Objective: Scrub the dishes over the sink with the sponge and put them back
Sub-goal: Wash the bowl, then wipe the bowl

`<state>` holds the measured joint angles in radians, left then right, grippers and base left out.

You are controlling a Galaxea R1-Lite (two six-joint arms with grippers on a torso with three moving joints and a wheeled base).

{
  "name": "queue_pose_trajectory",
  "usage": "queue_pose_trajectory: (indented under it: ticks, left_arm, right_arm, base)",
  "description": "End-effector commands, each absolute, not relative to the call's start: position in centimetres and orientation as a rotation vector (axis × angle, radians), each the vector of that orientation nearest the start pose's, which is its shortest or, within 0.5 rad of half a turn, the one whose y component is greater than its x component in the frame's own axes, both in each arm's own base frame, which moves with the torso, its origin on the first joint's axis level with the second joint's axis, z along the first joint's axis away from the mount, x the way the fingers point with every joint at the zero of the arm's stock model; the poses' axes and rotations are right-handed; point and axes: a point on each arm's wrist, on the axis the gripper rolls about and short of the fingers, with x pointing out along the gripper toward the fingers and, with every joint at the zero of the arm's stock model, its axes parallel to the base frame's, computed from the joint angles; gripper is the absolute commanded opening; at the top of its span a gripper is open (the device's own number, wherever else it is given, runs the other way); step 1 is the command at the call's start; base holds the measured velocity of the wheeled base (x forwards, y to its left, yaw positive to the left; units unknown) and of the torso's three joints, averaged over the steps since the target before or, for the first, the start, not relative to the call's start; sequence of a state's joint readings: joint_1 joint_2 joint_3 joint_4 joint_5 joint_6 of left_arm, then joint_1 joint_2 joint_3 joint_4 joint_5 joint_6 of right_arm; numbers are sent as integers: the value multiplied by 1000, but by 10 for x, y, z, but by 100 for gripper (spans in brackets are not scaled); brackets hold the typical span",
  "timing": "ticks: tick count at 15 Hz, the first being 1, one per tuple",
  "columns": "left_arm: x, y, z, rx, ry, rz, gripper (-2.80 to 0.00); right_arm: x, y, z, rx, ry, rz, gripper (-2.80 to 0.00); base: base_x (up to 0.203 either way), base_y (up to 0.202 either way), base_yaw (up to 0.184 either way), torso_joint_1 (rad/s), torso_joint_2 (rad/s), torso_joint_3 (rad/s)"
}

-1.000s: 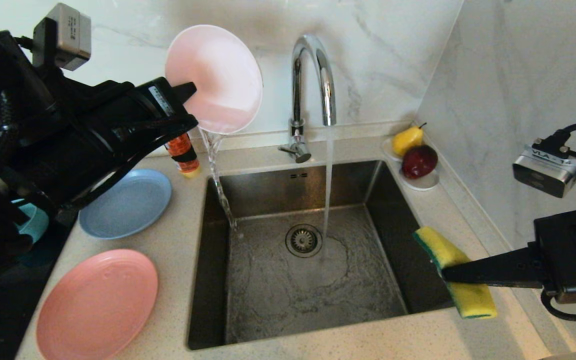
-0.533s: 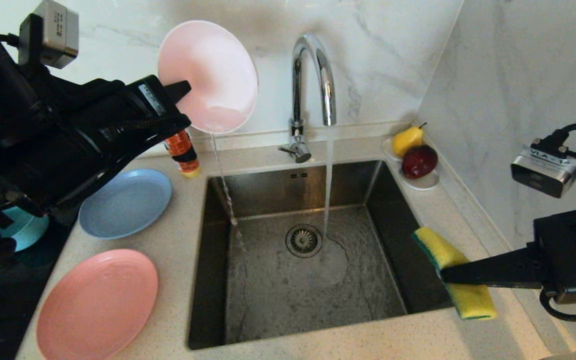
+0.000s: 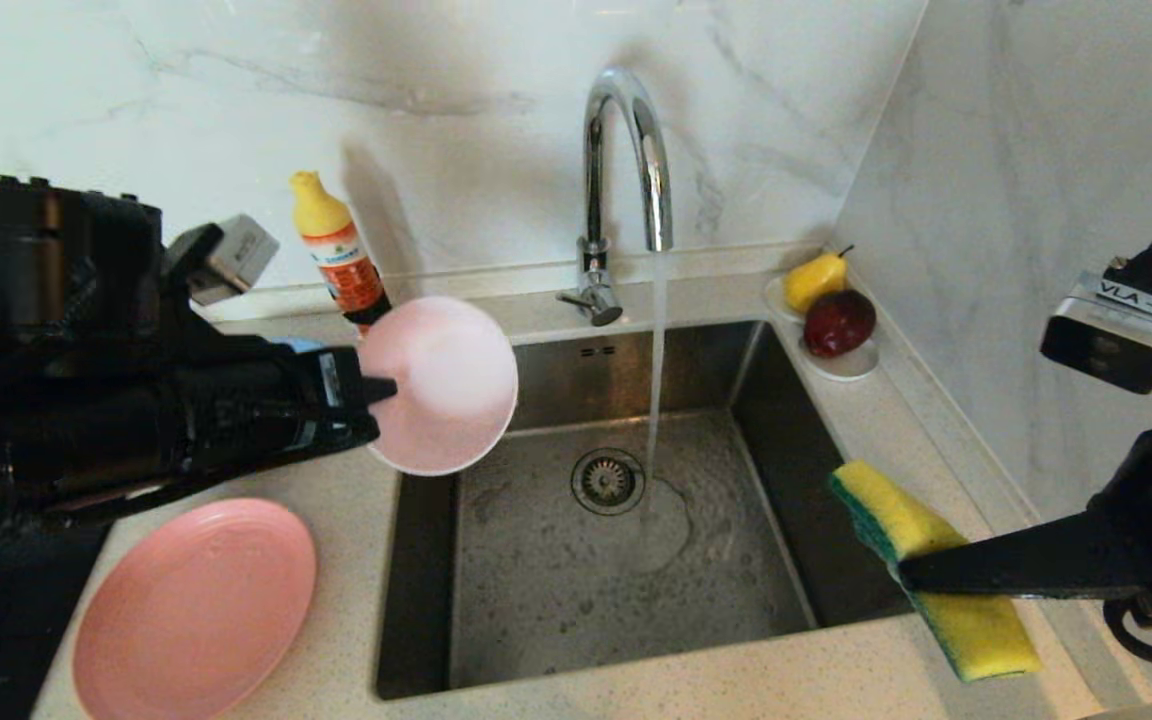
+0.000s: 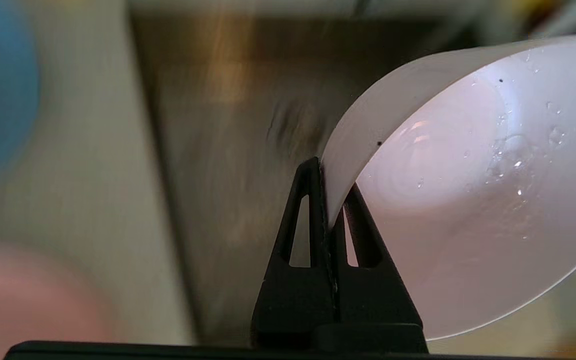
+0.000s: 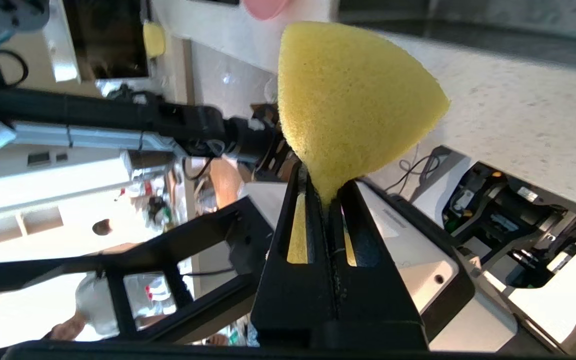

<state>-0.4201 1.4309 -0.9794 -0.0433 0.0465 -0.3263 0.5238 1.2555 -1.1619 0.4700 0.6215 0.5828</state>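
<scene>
Over the left edge of the square brushed-steel sink (image 3: pixel 596 590), our left hand (image 3: pixel 381 390) pinches the thin rim of the small pale pink bowl (image 3: pixel 446 385), its smooth matte inside beaded with droplets, fingers clamped tight on it. Our right hand (image 3: pixel 911 575) squeezes the porous yellow sponge (image 3: pixel 936 560) at its middle, green scouring layer edging it, above the sink's right corner. The round salmon-pink plate (image 3: pixel 196 610) lies flat on the speckled desk (image 3: pixel 336 500) while water falls from the chrome gooseneck tap (image 3: pixel 626 150).
</scene>
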Motion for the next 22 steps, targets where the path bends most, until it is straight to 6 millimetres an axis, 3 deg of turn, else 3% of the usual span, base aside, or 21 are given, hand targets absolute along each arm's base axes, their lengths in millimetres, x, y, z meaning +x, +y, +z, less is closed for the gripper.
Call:
queue_pose_trajectory:
  ticks: [1,7,10,12,14,19,22]
  left_arm:
    - [202,-97,227,-157,718,-297,-280]
    - [187,-130,207,-124,826,-423,-280]
    - [195,-142,201,-117,672,-354,-280]
    - [193,-152,189,-107,620,-338,-280]
    - [190,-152,189,-98,600,-330,-280]
    - [184,-167,196,-118,434,-315,-280]
    - [175,-171,189,-79,370,-318,-280]
  right_arm:
    - [141,108,292,510,936,949,-280]
    - [163,148,297,451,1038,1002,-280]
    - [165,174,298,381,1077,988,-280]
    - [170,192,292,341,1101,983,-280]
    - [172,208,286,318,1129,996,-280]
    - [178,227,276,283,1152,967,-280]
    - [187,236,270,282,1163,953,-280]
  base:
    - [0,0,0,0,0,0]
    - [0,0,0,0,0,0]
    - [0,0,0,0,0,0]
    - [0,0,0,0,0,0]
    - [0,0,0,0,0,0]
    - [0,0,0,0,0,0]
    - [0,0,0,0,0,0]
